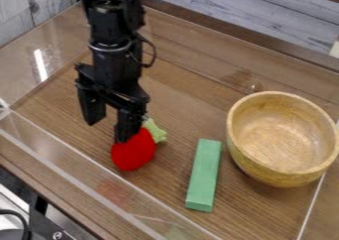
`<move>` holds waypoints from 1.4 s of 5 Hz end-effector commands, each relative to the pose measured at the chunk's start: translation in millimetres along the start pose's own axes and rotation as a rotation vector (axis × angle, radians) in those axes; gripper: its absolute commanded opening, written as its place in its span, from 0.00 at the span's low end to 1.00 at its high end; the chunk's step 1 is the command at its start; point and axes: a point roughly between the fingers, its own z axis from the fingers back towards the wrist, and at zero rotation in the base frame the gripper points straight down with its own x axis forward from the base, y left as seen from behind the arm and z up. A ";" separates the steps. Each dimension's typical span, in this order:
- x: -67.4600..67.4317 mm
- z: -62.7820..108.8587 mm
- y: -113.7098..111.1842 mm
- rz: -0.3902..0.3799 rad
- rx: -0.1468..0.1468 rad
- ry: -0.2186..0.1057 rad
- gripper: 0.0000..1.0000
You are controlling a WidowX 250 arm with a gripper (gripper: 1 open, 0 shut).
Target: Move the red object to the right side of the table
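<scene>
With fingers (111,112) spread, strawberry (131,152) below.

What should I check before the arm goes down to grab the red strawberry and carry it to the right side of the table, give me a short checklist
1. Fingers open: ok, spread wide and holding nothing.
2. Fingers centred over the red strawberry: not ok, they sit up and to the left of it in the picture.
3. Gripper pointing straight down: ok.
4. Strawberry free to lift: ok, it lies on the table, apart from the green block.
5. Path to the right: cannot tell; the green block and the wooden bowl stand that way, so lifting over them seems wise.
6. Bare spot on the right side: cannot tell, the bowl fills much of it.
</scene>
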 end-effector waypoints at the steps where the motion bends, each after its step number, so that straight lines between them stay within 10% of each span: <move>1: 0.9 8.1 11.4 -0.016 0.015 -0.041 1.00; 7: 23.7 -37.6 4.9 0.032 0.004 -0.028 1.00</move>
